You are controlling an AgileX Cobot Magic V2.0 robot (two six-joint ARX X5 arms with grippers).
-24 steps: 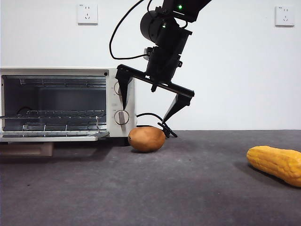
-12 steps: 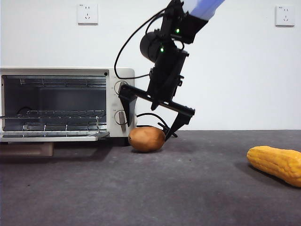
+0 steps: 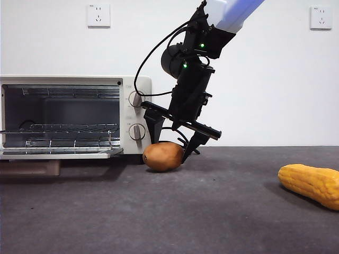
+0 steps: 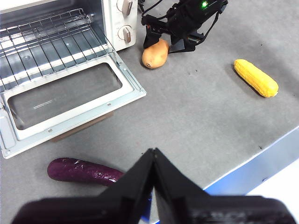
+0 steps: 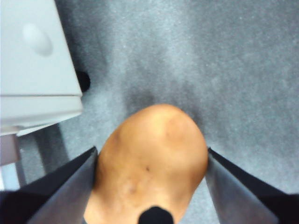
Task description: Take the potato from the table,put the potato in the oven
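Open right gripper (image 3: 172, 142) astride potato (image 3: 163, 156)

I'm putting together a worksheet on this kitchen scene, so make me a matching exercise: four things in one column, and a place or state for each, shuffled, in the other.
1. smooth orange-brown potato
2. small cream-white toaster oven
3. bumpy yellow corn cob
4. glossy purple eggplant

A. door folded down, wire racks bare
B. on the table in front of the oven's open door
C. between the right gripper's open jaws
D. lying alone on the table, well away from the oven

Pairs: 1-C, 2-A, 3-D, 4-B
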